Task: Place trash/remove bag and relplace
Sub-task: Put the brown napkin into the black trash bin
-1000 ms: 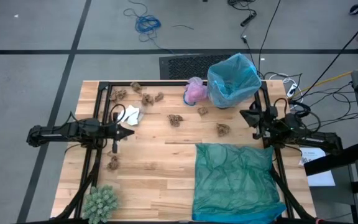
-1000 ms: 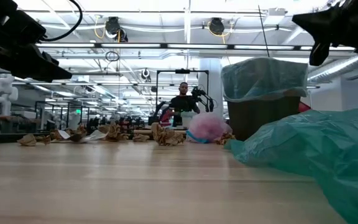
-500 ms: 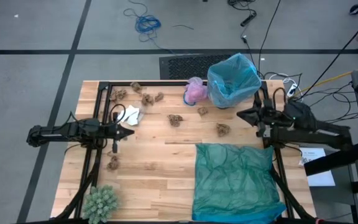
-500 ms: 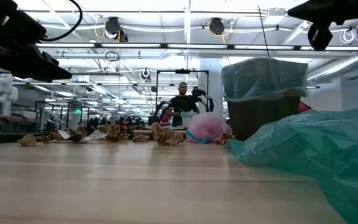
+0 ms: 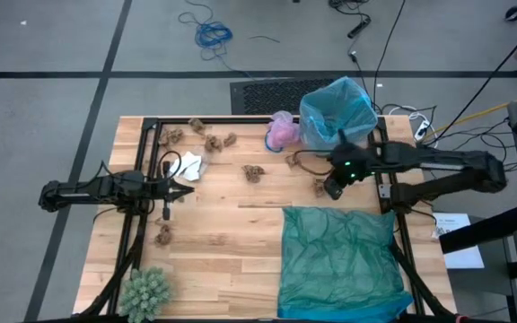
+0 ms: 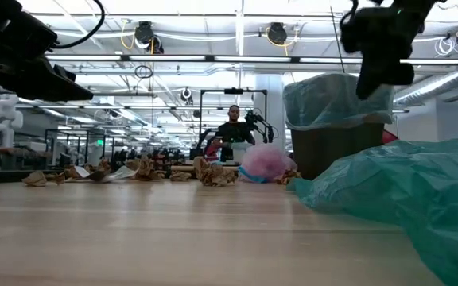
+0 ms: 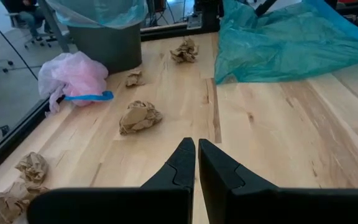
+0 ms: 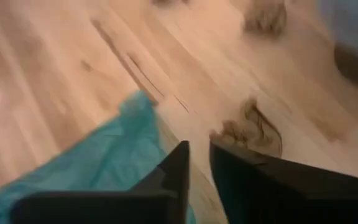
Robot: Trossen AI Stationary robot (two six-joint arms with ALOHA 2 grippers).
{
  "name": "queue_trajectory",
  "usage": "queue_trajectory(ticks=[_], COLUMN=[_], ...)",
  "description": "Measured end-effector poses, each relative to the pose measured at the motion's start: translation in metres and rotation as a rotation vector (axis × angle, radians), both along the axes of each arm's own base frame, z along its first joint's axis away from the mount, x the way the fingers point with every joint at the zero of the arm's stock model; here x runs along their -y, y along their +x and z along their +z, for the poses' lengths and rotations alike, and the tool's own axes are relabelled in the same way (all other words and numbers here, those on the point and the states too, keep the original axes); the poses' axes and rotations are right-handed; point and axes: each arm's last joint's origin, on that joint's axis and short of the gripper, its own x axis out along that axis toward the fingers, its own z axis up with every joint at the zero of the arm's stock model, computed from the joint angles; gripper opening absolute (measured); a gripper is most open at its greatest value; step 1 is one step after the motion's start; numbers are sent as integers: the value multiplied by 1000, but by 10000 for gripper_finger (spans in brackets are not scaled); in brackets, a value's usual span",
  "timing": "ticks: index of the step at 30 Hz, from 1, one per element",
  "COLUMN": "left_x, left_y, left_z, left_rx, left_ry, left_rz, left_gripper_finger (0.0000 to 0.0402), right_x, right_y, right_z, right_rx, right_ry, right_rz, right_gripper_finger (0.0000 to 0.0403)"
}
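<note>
Grey floor point(image 5: 52, 54) all round the table point(image 5: 232, 229), a blue cable point(image 5: 212, 34) coiled beyond the grippers, a black mat point(image 5: 263, 94) beside it. Ceiling lights point(image 6: 145, 34) glare overhead.

The bag point(image 5: 335, 115), thin sky-blue crinkly plastic, lines the bin just beyond the right gripper point(image 5: 331, 190), its rim folded over the edge. One brown paper wad point(image 5: 320, 186) lies right beside that gripper's tips. The pink wad point(image 5: 282, 131) and the other brown lumps point(image 5: 214, 140) lie scattered farther off toward the left gripper point(image 5: 185, 192), white scraps point(image 5: 187, 166) just beside it.
</note>
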Motion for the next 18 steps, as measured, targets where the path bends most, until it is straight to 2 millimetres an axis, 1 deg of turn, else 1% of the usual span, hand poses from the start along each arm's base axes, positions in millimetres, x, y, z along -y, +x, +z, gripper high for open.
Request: queue_trajectory(ticks=[5,9,13,18], left_x=[0,0,0,0], left_y=[0,0,0,0], left_z=[1,0,1,0], left_rx=[6,5,6,5], left_ry=[0,0,0,0], left_rz=[0,1,1,1], left_gripper_finger=[20,20,20,20], right_x=[3,5,10,13], right_y=[17,26,33,43], right_z=[-20,-35,-49,-67], right_rx=[-120,-209,-294,-388], right_ry=[30,13,-80,-115], right_rz=[-26,-31,-72,-61], right_gripper_finger=[149,192,206,189])
